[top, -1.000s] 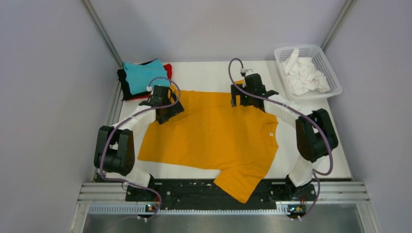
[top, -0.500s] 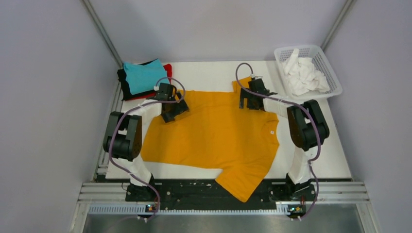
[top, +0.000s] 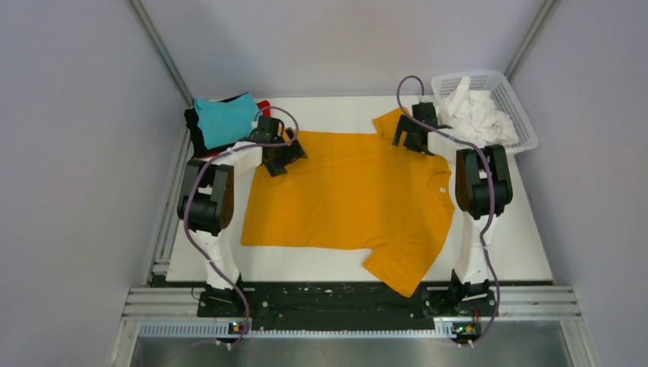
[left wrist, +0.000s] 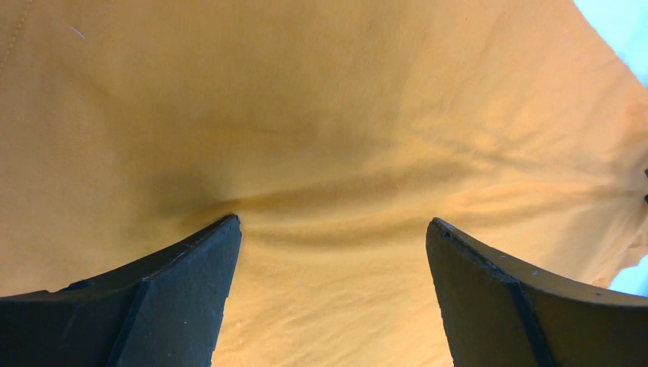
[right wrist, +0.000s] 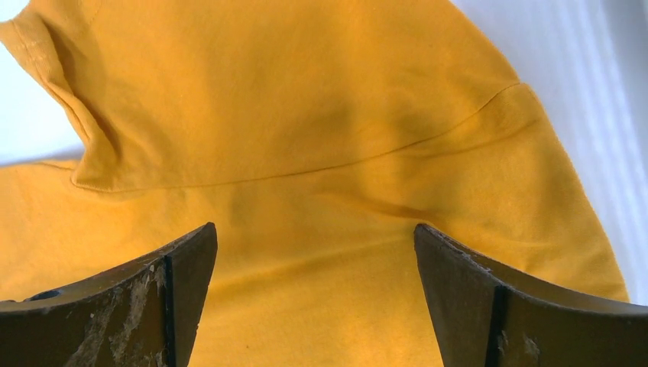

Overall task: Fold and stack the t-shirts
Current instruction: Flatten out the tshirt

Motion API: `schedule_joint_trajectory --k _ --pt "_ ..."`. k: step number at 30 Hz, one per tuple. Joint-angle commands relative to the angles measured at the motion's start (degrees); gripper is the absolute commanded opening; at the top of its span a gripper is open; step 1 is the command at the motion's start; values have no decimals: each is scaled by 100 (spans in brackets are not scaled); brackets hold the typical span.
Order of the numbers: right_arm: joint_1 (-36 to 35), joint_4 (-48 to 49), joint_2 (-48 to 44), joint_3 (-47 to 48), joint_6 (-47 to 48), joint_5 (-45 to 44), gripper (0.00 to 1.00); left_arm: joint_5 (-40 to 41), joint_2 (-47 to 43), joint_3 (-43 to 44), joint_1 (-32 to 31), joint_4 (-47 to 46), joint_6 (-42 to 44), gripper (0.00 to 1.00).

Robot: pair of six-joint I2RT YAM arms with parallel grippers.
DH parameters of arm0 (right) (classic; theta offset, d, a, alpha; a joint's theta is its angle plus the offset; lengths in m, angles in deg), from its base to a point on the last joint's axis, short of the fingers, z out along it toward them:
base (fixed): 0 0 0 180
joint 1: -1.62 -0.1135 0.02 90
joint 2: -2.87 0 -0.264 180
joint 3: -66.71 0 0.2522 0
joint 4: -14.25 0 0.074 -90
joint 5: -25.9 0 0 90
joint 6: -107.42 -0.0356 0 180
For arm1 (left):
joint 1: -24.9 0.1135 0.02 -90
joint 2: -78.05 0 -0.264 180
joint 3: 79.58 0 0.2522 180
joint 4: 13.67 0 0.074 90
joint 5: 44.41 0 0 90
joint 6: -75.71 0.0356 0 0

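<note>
A mustard-orange t-shirt (top: 351,191) lies spread flat on the white table, one sleeve (top: 397,271) pointing to the near edge and the other (top: 388,122) at the back. My left gripper (top: 281,158) is open, its fingertips pressing down on the shirt's back left corner; the fabric (left wrist: 321,115) fills the left wrist view between the spread jaws (left wrist: 332,222). My right gripper (top: 411,141) is open and presses on the shirt by the back sleeve (right wrist: 306,99), jaws wide apart (right wrist: 315,226). Folded teal (top: 225,118), black (top: 195,136) and red (top: 264,106) shirts are stacked at the back left.
A white lattice basket (top: 520,115) holding white cloths (top: 474,115) stands at the back right corner. Grey walls close in both sides. The black rail with the arm bases (top: 321,298) runs along the near edge.
Both arms have reached toward the back and slid the orange shirt with them, away from the near edge and slightly right. The shirt now lies straighter. Both grippers stay open.
</note>
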State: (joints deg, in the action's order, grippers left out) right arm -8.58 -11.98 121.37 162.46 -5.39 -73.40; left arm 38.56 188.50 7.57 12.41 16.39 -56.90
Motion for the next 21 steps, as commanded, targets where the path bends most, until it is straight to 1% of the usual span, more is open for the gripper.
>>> schedule_joint_trajectory --k 1,5,7,10,13,16,19,21 --pt "329 -587 604 640 -21 -29 99 -162 519 546 -25 -152 -46 96" --pt "391 -749 883 1160 63 -96 99 -165 968 1111 -25 29 -56 96" --pt "394 -760 916 1371 174 -15 99 -174 1057 1300 -25 132 -67 96" --pt "373 -744 716 1565 396 246 99 -224 887 1332 -25 116 -8 96" --pt "215 -763 185 1518 669 133 99 -28 397 1253 -78 245 126 96" --pt "7 -733 -593 1015 723 -41 99 249 -311 860 -186 305 222 96" --pt "-229 -454 -1655 -119 601 -220 99 580 -1136 159 -303 375 272 96" --pt "-296 -152 -2491 -1075 391 -201 99 940 -1765 -420 -347 499 240 96"
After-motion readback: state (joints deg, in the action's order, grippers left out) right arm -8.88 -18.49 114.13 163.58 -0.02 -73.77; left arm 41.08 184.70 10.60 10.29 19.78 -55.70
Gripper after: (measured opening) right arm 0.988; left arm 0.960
